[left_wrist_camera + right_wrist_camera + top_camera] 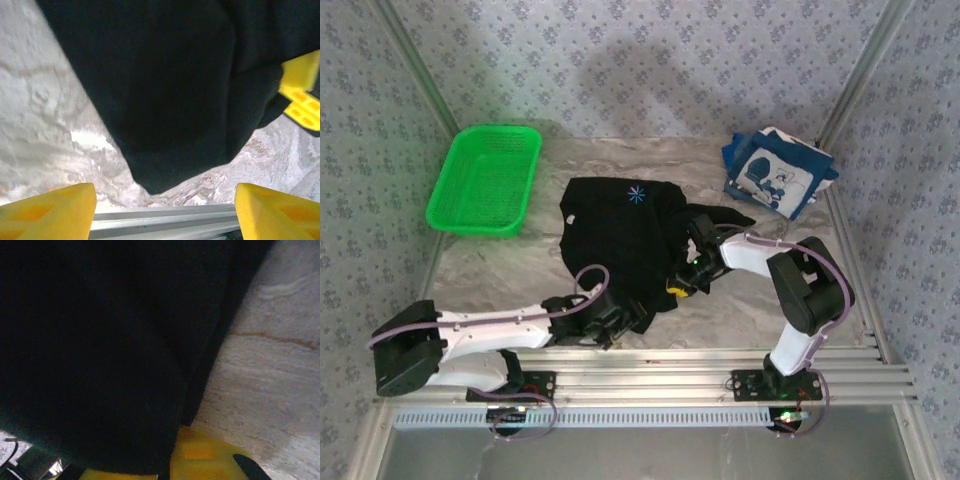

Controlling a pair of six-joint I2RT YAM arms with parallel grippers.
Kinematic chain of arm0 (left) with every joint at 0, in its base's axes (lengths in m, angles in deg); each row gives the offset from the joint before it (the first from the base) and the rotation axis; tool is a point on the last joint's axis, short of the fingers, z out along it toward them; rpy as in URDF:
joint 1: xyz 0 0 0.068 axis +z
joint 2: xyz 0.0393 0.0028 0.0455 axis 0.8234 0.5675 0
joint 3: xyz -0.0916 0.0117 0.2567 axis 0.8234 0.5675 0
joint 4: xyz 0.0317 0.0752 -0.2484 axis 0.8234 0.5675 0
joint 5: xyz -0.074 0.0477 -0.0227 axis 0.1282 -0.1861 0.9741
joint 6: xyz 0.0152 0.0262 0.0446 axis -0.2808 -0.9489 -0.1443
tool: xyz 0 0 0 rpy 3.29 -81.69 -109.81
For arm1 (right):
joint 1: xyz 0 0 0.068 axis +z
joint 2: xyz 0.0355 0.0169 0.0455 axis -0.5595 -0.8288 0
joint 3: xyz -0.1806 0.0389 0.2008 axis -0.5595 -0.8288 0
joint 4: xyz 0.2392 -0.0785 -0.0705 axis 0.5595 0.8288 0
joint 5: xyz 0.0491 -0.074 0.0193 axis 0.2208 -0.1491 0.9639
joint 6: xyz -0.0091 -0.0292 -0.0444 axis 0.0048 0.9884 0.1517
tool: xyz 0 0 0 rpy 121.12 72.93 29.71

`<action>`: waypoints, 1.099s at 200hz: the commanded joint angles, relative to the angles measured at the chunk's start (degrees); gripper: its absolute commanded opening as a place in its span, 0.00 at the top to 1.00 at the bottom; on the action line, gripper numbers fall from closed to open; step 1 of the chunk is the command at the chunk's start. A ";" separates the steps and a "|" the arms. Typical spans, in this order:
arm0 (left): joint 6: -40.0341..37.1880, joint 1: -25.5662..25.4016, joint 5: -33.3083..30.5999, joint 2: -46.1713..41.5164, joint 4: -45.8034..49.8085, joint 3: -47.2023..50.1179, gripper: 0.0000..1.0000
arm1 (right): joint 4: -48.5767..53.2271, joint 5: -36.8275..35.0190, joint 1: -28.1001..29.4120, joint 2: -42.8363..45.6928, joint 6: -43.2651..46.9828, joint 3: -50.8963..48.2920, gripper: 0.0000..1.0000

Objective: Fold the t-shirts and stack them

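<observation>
1. Spreading wide apart, the left fingers point(45, 210) are blocky yellow plastic wedges with nothing between them but bare tabletop point(500, 265) and a ribbed metal rail point(165, 220).
2. Just ahead of them hangs the rounded lower corner of the black shirt point(610, 235), soft matte cloth that is not touching either wedge.
3. The right fingers point(200, 455), also yellow, sit at the shirt's right edge with a dark fold draped over them. I cannot tell whether they pinch the cloth.
4. Beyond both pairs, the shirt lies rumpled, with a small white star mark point(636, 194) near its far side.
5. Far off to the right of the right fingers rests the navy shirt point(775, 172), folded into a rough square, white print up.
6. Far beyond the left fingers sits a green mesh basket point(485, 180) of rectangular plastic.
7. The tabletop is grey and marbled.
</observation>
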 commanded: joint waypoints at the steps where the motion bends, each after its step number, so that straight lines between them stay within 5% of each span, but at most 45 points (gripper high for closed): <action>1: 10.03 -4.45 -5.30 0.72 -3.65 0.49 0.27 | 1.38 -1.93 -0.24 -0.57 -0.21 -1.11 0.87; 50: 17.58 -10.15 -17.96 8.50 -11.66 -0.27 0.27 | -0.44 -1.42 -0.25 -0.06 -0.64 -2.50 0.87; 132: 15.91 -11.13 -36.43 10.50 -6.59 -4.79 0.36 | -2.17 -0.04 -0.27 0.52 -0.38 -4.18 0.87; 158: 12.10 -10.62 -35.76 12.31 -17.23 -2.94 0.39 | -2.33 0.26 -0.33 0.09 -0.12 -4.19 0.87; 220: 7.11 -11.90 -29.65 14.07 -24.07 -2.63 0.40 | -2.32 0.57 -0.52 -0.41 0.24 -3.94 0.87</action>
